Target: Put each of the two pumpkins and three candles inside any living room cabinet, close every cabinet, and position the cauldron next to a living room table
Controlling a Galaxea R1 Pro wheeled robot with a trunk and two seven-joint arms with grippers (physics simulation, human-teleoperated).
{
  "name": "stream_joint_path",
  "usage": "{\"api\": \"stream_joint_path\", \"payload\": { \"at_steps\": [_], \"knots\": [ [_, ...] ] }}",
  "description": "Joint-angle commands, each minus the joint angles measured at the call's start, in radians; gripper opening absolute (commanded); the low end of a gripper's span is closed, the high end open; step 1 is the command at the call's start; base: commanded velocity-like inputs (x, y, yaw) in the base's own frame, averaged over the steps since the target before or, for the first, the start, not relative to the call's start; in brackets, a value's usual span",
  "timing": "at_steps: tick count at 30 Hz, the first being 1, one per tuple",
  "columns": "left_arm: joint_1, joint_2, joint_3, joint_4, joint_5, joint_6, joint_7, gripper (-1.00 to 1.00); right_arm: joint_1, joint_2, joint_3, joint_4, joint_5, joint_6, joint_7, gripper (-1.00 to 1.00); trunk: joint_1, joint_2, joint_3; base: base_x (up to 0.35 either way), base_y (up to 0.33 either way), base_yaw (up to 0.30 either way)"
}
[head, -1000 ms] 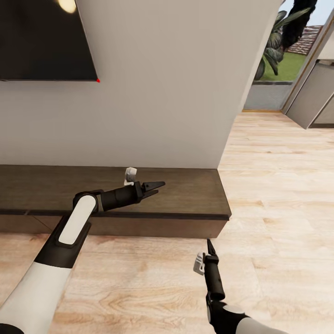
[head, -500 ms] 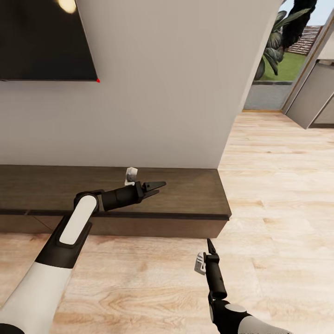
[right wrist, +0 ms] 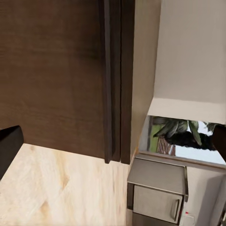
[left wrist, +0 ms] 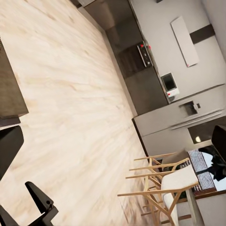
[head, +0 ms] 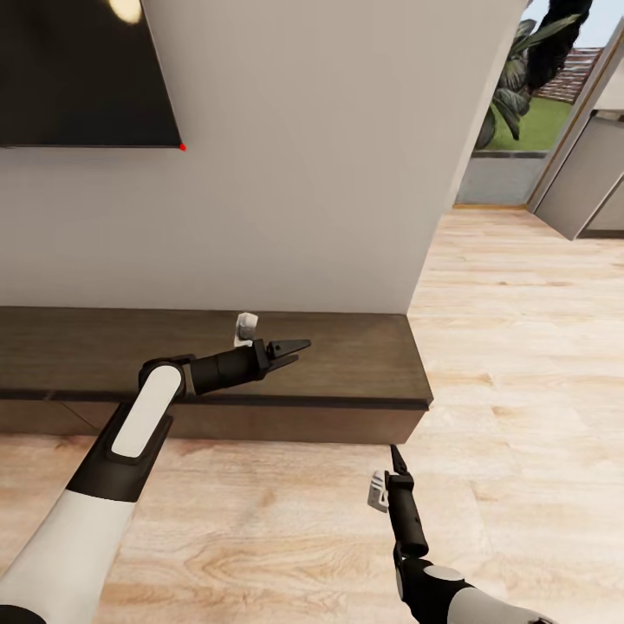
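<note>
Pale wood-plank floor (head: 520, 364) fills the lower frame of the head view, where the right gripper (head: 395, 457) rises at lower centre-right, its tip pointing up toward the front of the cabinet (head: 347, 355). Its fingers are apart, jaws open with nothing between them, and the right wrist view shows only dark finger edges at the frame's sides.

One cabinet is in sight: a long, low, dark-brown unit whose long axis runs left to right across the middle of the frame, its right end stopping just right of centre, its plain front facing the robot. In the right wrist view the same cabinet (right wrist: 56, 70) fills the upper left, its edge seams running top to bottom.

Over that top, the left gripper (head: 295, 348) sits at centre frame, pointing toward the right of the picture. Two dark fingers spread in a narrow fork, holding nothing. The left wrist view looks along one finger (left wrist: 9, 146) over bare floor toward two pale wooden chairs (left wrist: 165, 183) and grey kitchen units (left wrist: 141, 61) beyond.

Behind the cabinet stands a plain grey wall (head: 303, 173), with one dark television screen (head: 78, 74) at upper left. At upper right, an opening shows green foliage (head: 520, 78) and grass outside.
</note>
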Motion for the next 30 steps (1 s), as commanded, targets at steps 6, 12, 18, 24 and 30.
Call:
{"api": "stream_joint_path", "payload": {
  "at_steps": [6,12,18,24,30],
  "knots": [
    [0.0,0.002,0.0,0.0,0.001,0.001,0.0,1.0,0.0,0.003,0.0,0.001,0.0,0.0,-0.001,1.0,0.023,-0.042,-0.019,0.0,0.0,0.0],
    [0.0,0.003,0.0,0.0,0.001,0.001,0.0,1.0,0.0,0.005,-0.001,-0.002,-0.004,-0.002,-0.004,1.0,0.046,-0.084,-0.038,0.0,0.0,0.0],
    [0.0,0.004,-0.002,0.0,0.001,0.002,-0.003,1.0,0.0,0.009,-0.005,-0.006,-0.005,0.001,-0.013,1.0,0.069,-0.126,-0.056,0.0,0.0,0.0],
    [0.0,0.004,0.0,0.0,0.001,0.003,-0.003,1.0,0.0,0.01,-0.002,-0.005,-0.001,0.001,-0.014,1.0,0.092,-0.168,-0.075,0.0,0.0,0.0],
    [0.0,0.004,0.001,0.0,0.001,0.003,-0.003,1.0,0.0,0.01,-0.001,-0.005,0.001,0.0,-0.014,1.0,0.115,-0.21,-0.094,0.0,0.0,0.0]
  ]
}}
